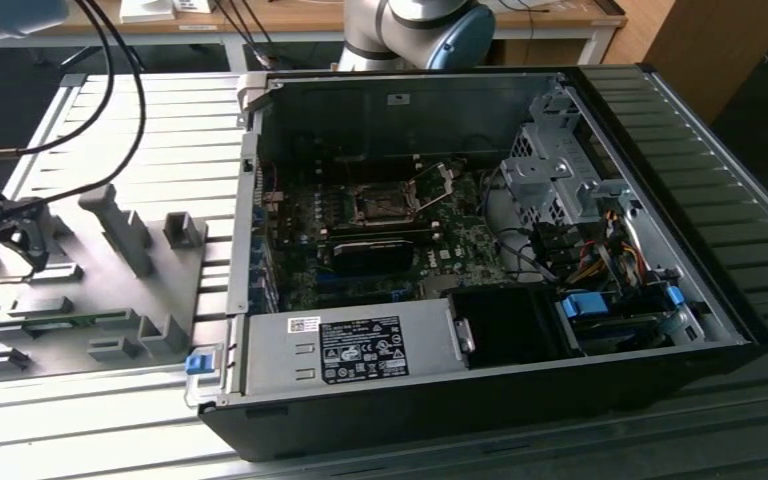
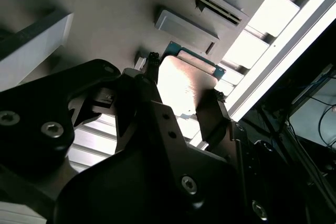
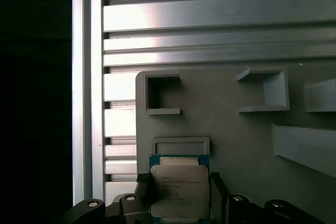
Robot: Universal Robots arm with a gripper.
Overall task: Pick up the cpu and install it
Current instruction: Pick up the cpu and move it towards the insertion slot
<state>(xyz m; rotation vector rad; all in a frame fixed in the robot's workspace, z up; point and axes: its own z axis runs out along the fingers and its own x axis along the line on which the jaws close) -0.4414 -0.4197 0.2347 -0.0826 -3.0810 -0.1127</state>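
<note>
One cpu (image 3: 180, 190) held at the fixture plate (image 1: 217, 280)
End effector (image 2: 184, 85) clamped on its opposite edges, low over the plate on the bench (image 1: 157, 120), to the exterior view's left of the open computer case (image 1: 398, 105)

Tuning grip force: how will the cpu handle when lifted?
Likely stiff: the cpu is a flat metal-topped square. Probably light, being thin. Its smooth, shiny lid may slip, as the gripper holds it only at two edges.

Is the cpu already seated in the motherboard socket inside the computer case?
No: in the first wrist view the cpu is over the grey fixture plate, outside the case.
</note>
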